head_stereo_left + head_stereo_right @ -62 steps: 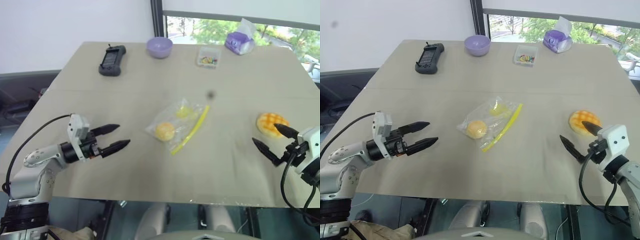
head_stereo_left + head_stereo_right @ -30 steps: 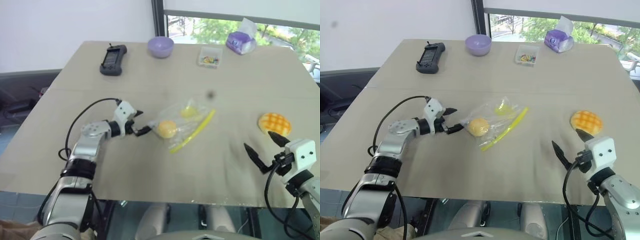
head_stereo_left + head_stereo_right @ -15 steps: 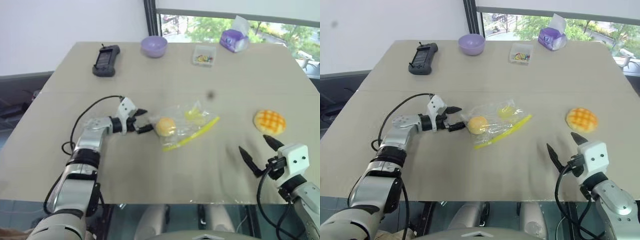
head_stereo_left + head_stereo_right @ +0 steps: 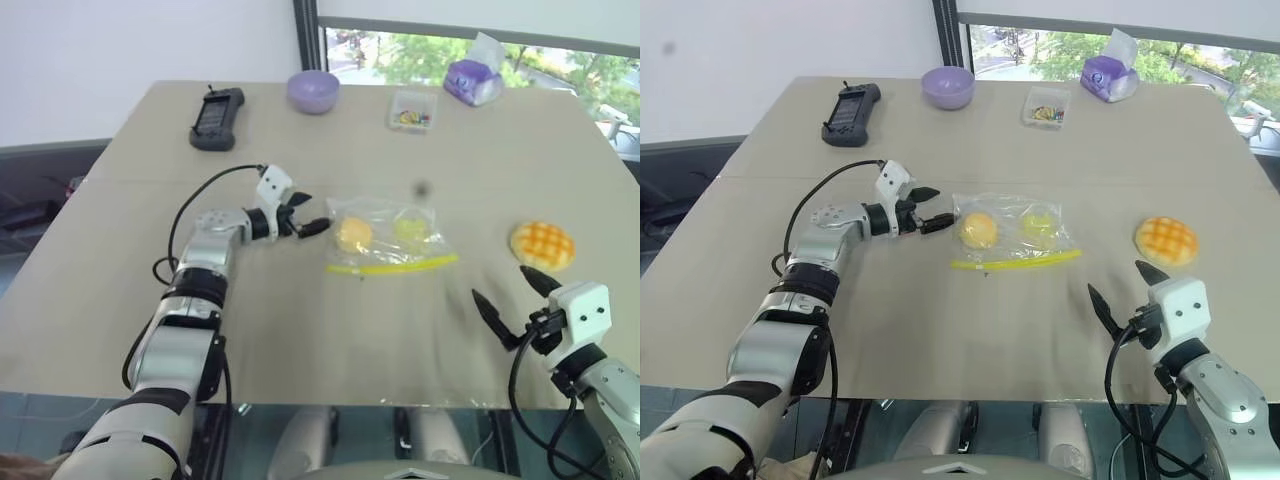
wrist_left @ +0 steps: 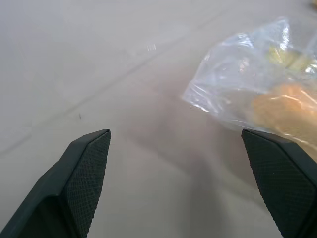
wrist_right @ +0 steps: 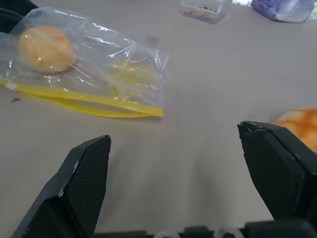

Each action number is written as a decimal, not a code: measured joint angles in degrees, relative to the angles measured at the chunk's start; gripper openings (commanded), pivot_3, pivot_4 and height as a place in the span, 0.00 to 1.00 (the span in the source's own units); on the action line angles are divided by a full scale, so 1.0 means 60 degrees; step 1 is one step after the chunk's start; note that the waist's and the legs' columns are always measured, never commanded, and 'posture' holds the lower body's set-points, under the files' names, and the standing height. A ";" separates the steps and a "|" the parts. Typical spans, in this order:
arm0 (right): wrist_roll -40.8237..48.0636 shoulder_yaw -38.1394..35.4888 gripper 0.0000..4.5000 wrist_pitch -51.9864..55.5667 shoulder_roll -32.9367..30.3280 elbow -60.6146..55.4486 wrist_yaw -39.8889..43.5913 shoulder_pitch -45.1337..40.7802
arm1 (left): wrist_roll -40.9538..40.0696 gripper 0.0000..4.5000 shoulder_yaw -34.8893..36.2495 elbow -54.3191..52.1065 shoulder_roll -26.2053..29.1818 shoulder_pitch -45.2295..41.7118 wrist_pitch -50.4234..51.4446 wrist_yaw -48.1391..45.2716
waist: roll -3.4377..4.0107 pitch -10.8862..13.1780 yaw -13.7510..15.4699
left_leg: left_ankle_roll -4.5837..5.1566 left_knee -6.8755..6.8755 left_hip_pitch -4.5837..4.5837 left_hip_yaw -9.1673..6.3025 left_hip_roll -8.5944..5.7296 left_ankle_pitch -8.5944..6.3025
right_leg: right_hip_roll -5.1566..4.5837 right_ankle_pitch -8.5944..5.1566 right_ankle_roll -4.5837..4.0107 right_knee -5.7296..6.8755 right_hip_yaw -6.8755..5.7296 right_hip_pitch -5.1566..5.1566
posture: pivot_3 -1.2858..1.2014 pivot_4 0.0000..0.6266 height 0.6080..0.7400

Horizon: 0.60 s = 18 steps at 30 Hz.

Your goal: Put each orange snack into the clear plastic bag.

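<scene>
The beige tabletop carries everything, and things lie well apart on it. The left arm reaches far out across it toward the middle, nearly level, with a black cable looping over the forearm. The left claw stands wide open and holds nothing; its black fingertips sit just beside the left end of the clear plastic bag, and I cannot tell whether they touch the film. In the left wrist view the bag's crinkled corner lies between and beyond the two spread fingers.

The right arm is tucked back at the near right corner of the tabletop, its claw also spread wide and empty, pointing forward, roughly level. The grid-topped orange bun lies on the bare surface just past its fingertips, close to the right edge and apart from the bag.

The bag lies flat around the middle of the tabletop, its yellow seal strip along the side facing the near edge. Inside it sit a smooth orange round snack toward the left end and a paler yellow piece beside it.

Along the far edge sit a purple tissue pack, a purple bowl, a black handheld device and a small clear box of candies.
</scene>
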 measured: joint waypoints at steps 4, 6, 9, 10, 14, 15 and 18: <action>-0.0001 0.0117 0.99 0.0199 -0.0007 -0.0007 -0.0006 -0.0197 | -0.0686 1.00 0.0317 -0.0717 0.0581 0.0498 0.1488 -0.1146 | -0.0007 0.0004 -0.0169 | 0.0006 -0.0010 0.0002 0.0015 0.0008 -0.0005 | 0.0008 0.0000 -0.0001 0.0001 0.0026 -0.0014 | 0.52 0.24 1.00; -0.0005 0.0234 0.99 0.0245 -0.0013 -0.0005 0.0005 -0.0253 | -0.1024 1.00 0.0411 -0.1428 0.0994 0.1018 0.2428 -0.1637 | -0.0006 0.0005 -0.0209 | 0.0008 -0.0011 0.0004 0.0019 0.0012 -0.0006 | 0.0010 0.0000 -0.0001 0.0002 0.0032 -0.0016 | 0.52 0.24 1.00; -0.0007 0.0455 0.99 0.0294 -0.0062 0.0040 0.0072 -0.0467 | -0.1728 1.00 0.0530 -0.3006 0.1491 0.2037 0.4020 -0.2225 | -0.0006 0.0004 -0.0199 | 0.0010 -0.0008 0.0011 0.0027 0.0026 -0.0007 | 0.0008 0.0001 -0.0001 0.0005 0.0045 -0.0015 | 0.52 0.24 1.00; -0.0012 0.0488 0.99 0.0294 -0.0132 0.0086 0.0123 -0.0591 | -0.1935 1.00 0.0532 -0.3540 0.1575 0.2327 0.4555 -0.2331 | -0.0006 0.0004 -0.0164 | 0.0012 -0.0005 0.0010 0.0028 0.0030 -0.0008 | 0.0008 0.0001 -0.0001 0.0005 0.0045 -0.0014 | 0.52 0.24 1.00; -0.0015 0.0562 0.99 0.0292 -0.0190 0.0243 0.0236 -0.0830 | -0.2251 1.00 0.0488 -0.4508 0.1287 0.2667 0.5543 -0.2102 | -0.0008 0.0003 0.0077 | 0.0012 -0.0002 0.0009 0.0021 0.0029 -0.0008 | 0.0006 0.0002 0.0001 0.0006 0.0035 -0.0010 | 0.52 0.24 1.00; -0.0020 0.0589 0.99 0.0292 -0.0191 0.0286 0.0244 -0.0854 | -0.2279 1.00 0.0492 -0.4568 0.1169 0.2644 0.5705 -0.1970 | -0.0010 0.0002 0.0115 | 0.0012 -0.0002 0.0011 0.0021 0.0023 -0.0008 | 0.0006 0.0003 0.0001 0.0007 0.0035 -0.0008 | 0.52 0.24 1.00; -0.0049 0.0659 0.99 0.0292 -0.0198 0.0338 0.0245 -0.0883 | -0.2321 1.00 0.0461 -0.4577 0.0799 0.2482 0.5957 -0.1613 | -0.0009 -0.0001 0.0135 | 0.0011 0.0000 0.0017 0.0026 0.0015 -0.0008 | 0.0006 0.0003 0.0001 0.0014 0.0041 -0.0008 | 0.52 0.24 1.00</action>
